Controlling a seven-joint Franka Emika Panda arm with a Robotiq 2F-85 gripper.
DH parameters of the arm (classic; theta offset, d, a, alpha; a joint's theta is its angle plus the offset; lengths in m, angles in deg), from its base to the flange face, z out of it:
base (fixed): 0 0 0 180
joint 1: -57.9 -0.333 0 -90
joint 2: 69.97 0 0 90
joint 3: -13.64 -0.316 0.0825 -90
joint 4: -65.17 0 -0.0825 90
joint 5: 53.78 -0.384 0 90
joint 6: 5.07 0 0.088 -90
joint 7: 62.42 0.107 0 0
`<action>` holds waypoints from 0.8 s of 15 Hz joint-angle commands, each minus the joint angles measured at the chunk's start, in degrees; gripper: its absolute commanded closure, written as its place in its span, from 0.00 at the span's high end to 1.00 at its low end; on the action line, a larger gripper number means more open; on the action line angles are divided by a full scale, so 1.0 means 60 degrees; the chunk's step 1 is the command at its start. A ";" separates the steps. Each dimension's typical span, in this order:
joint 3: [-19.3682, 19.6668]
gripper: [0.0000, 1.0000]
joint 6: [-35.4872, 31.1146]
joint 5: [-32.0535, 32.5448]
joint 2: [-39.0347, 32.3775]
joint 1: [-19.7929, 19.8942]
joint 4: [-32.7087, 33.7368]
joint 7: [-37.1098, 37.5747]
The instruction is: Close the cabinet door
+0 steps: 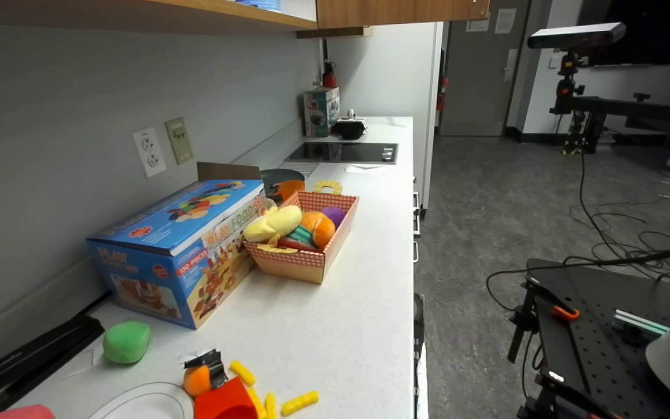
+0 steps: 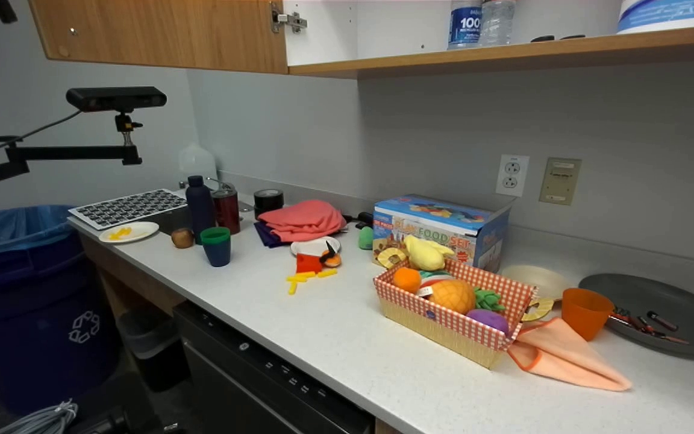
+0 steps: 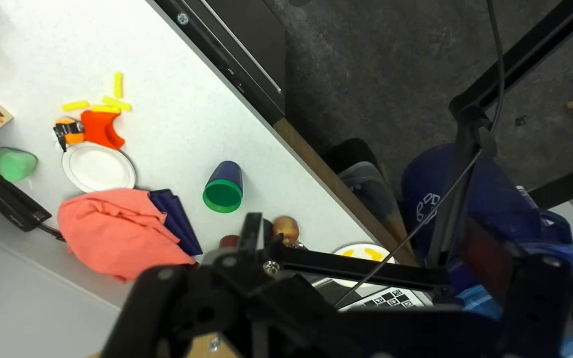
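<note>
- The long white countertop [image 2: 311,325] runs along the grey wall [image 2: 431,138].
- Above it, in an exterior view, a brown wood-grain cabinet door [image 2: 160,33] stands open on its metal hinge [image 2: 288,21]; a matching wooden panel [image 1: 402,13] juts out in an exterior view, whether the same door, I cannot tell.
- A blue cardboard play-food box [image 2: 437,229] sits near the wall.
- A straw-coloured, red-checked basket [image 2: 437,334] stands just beside the box, holding toy fruit [image 2: 452,295].
- The black gripper [image 3: 360,223] appears blurred in the wrist view, its fingers spread apart.
- A green-rimmed dark blue cup [image 2: 217,253] stands upright.
</note>
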 commanded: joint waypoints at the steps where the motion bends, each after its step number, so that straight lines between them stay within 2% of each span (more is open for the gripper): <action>1: 0.0067 1.00 -0.0003 0.0050 -0.0052 -0.0074 -0.0013 0.0048; 5: 0.0077 1.00 -0.0003 0.0049 -0.0065 -0.0074 -0.0042 0.0046; 12: -0.0100 1.00 -0.0732 0.0080 -0.0237 0.0437 0.0977 0.1302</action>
